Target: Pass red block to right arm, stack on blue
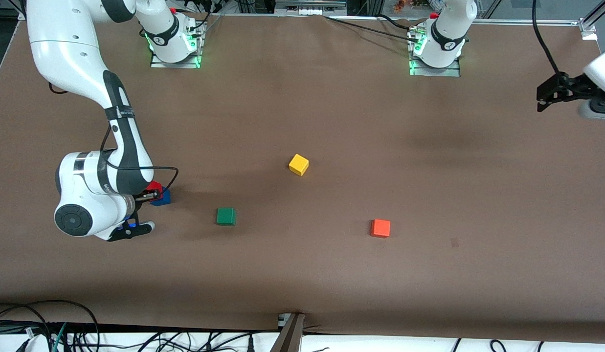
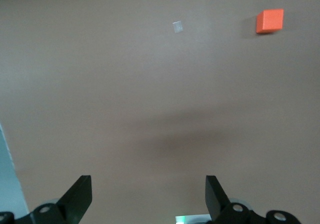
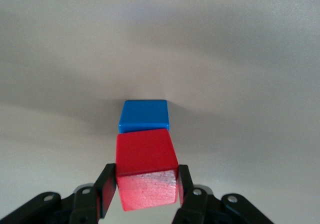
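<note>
Right now I have the red block [image 3: 147,171] clamped between the two black fingers of the right gripper [image 3: 146,194], held at the right arm's end, and the wrist view tells me why it sits as it does: the fingers press on two opposite side faces, which leaves the underside free to sit flat on the blue block [image 3: 144,115]. That blue cube rests on the brown table [image 1: 331,122], and from the wrist camera the red one looks squarely lined up with it, so I judge no sideways shift is needed; in the front view the two cubes overlap and I cannot tell the gap, if any, between them. Both cubes look hard-edged and smooth, the red face toward the camera showing a faint scuffed sheen, the blue top matte and even. The left gripper [image 2: 148,196] waits over bare table at the left arm's end, its black claw-like fingers spread wide with nothing between them. Elsewhere lie a green cube [image 1: 226,216], a yellow cube [image 1: 298,164] and an orange cube [image 1: 380,228], all well apart from the stack site, so nothing crowds the placement.
</note>
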